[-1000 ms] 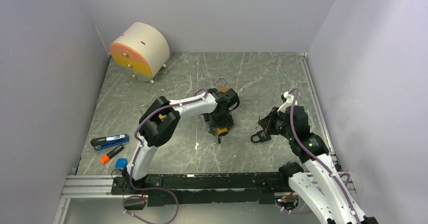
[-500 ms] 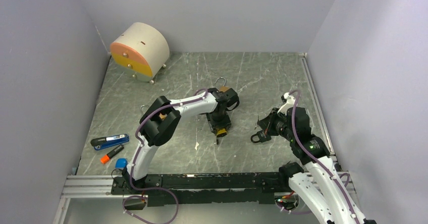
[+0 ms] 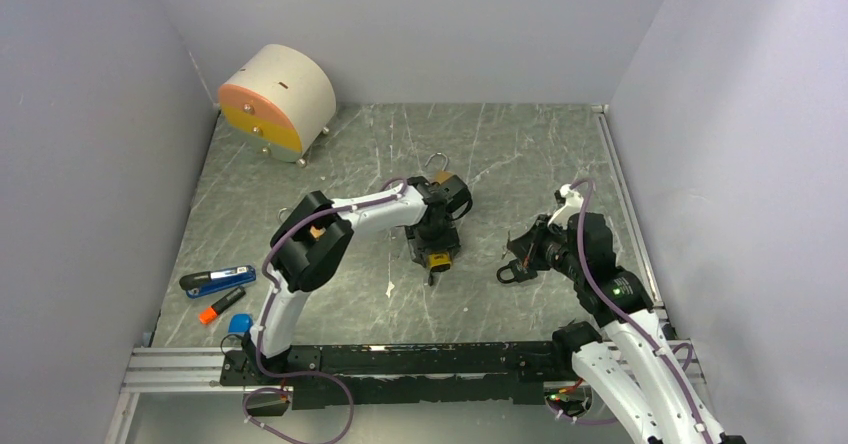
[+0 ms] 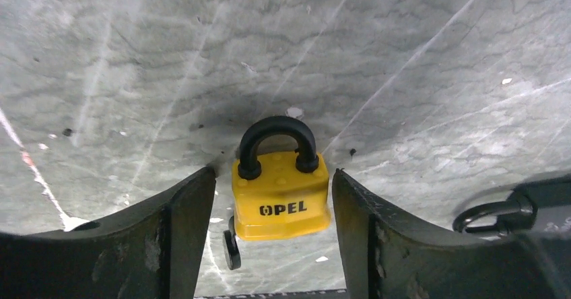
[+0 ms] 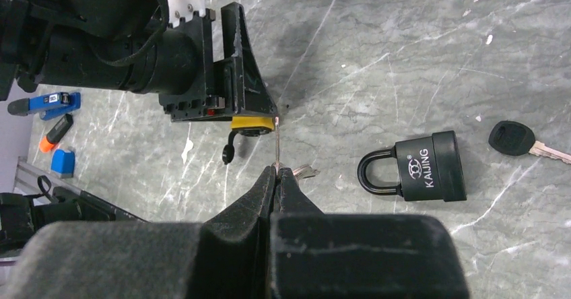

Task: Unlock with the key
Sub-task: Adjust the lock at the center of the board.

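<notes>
Right, counting two padlocks down by the claws: one yellow padlock (image 4: 281, 201) on the surface (image 5: 404, 56) between the parted jaws of the left claw (image 4: 273, 175), one black padlock (image 5: 427, 166) lying nearby. Counting keys too: one thin key (image 5: 277, 144) pinched in the closed right claw (image 5: 276, 171), pointing at the yellow padlock, plus one black-headed key (image 5: 515, 139) and a pair of small silver keys lying loose.

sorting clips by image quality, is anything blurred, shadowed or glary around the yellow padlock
Left wrist: yellow padlock sharp, its lettering legible, a dark shadow on the table behind its shackle. Right wrist: the right hand is a dark soft-focus mass up close, the key crisp. Top external: even light, no glare.
</notes>
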Available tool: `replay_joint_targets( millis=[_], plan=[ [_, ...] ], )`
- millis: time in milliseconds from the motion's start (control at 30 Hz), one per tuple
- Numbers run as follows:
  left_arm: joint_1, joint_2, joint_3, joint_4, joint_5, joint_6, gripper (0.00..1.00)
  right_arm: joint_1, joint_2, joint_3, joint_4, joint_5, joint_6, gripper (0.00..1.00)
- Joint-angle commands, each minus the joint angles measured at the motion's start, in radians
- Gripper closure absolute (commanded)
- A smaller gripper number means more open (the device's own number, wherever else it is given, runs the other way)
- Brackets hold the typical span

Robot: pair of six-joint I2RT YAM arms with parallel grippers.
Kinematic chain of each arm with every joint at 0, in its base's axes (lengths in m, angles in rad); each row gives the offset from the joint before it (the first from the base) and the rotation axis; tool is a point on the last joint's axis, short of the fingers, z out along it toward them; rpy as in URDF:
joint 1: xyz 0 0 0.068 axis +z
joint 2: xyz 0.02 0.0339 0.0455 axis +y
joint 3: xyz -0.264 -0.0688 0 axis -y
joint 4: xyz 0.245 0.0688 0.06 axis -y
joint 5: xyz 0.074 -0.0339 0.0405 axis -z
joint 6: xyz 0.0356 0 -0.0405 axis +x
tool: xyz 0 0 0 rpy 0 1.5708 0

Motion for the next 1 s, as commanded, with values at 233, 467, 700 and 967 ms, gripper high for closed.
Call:
replay_joint_targets(
  millis=[233,467,700,967],
  plan=[
    [-0.032,0.008,0.158,-0.117,-0.191,0.085,0.34,-0.004,-0.009,-0.010,0.042,-0.013,-0.006,1.00],
    [-0.044,0.001,0.178,-0.126,-0.210,0.045,0.50,-0.003,-0.009,-0.013,0.043,-0.013,-0.006,1.00],
    [-0.063,0.074,0.256,-0.295,-0.177,-0.094,0.39,-0.004,-0.012,-0.014,0.045,-0.014,-0.005,1.00],
    [-0.070,0.119,0.251,-0.310,-0.164,-0.093,0.32,-0.004,-0.012,-0.016,0.044,-0.019,-0.005,1.00]
  ],
)
